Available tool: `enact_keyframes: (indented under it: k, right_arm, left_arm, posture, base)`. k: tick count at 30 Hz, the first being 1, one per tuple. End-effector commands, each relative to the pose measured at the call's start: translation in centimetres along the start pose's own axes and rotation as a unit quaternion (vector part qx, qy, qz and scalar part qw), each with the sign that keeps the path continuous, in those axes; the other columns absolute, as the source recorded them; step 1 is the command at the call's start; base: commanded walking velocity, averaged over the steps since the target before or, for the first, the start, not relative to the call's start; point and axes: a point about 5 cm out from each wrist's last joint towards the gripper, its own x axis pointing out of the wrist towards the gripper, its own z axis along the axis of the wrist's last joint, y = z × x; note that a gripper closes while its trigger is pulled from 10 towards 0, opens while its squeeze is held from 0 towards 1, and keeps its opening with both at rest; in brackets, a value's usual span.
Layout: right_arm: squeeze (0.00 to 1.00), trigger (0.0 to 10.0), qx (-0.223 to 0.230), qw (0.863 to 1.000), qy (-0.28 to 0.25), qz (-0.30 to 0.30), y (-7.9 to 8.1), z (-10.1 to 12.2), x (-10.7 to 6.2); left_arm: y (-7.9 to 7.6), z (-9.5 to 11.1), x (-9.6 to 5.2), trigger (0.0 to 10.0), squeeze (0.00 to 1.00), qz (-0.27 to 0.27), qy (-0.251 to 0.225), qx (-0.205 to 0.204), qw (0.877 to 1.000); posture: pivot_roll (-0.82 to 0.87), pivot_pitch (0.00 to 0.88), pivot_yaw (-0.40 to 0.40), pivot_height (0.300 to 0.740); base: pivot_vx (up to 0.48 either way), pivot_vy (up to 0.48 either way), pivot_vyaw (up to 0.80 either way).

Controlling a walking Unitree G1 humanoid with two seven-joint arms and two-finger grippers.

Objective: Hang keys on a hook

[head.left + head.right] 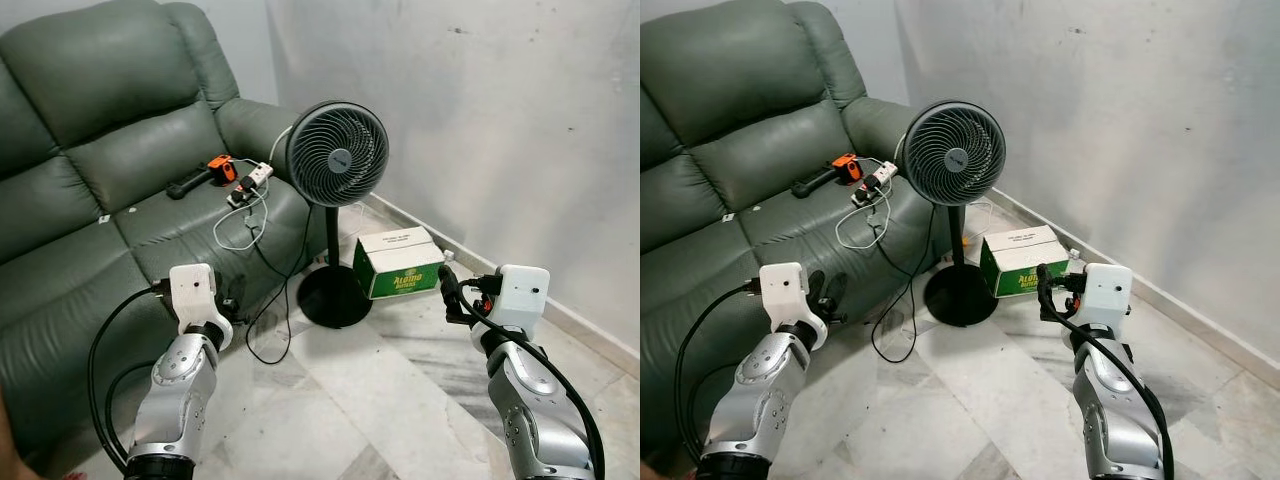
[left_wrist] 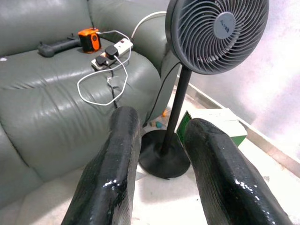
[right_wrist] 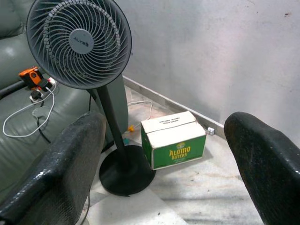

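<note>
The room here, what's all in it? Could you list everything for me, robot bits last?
Sofa: one, grey-green, along the left side.
Fan: one, dark grey, on a stand with a round black base, beside the sofa's arm.
Box: one, green and white, on the floor by the fan's base.
Power strip: one, white, on the sofa seat, plugs in it.
White cable: one, looped on the seat.
Black cable: one, trailing from the seat to the floor.
Orange and black tool: one, on the seat beside the strip.
Wall: white, marked.
Floor: pale marble tiles.
Left claw: black, open, nothing in it.
Right claw: black, open wide, nothing in it.
</note>
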Motion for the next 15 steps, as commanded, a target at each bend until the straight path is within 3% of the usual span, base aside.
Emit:
enact_keyframes:
  k: [1,15]
  right_arm:
    - [0.00,10.0,-0.002,1.000,0.001,0.007,0.36,0.06,0.06]
    - [0.00,10.0,-0.005,1.000,0.000,0.017,0.85,0.03,0.17]
  left_arm:
    - [0.43,-0.15,0.04,10.0,0.00,0.005,0.007,0.001,1.000]
    - [0.01,-0.33,0.00,10.0,0.00,-0.010,0.011,-0.009,1.000]
  posture:
    - [-0.08,0.000,0.094,0.740]
    - [-0.08,0.000,0.091,0.740]
  base:
    - [0.000,0.000,-0.80]
    - [0.000,0.000,-0.80]
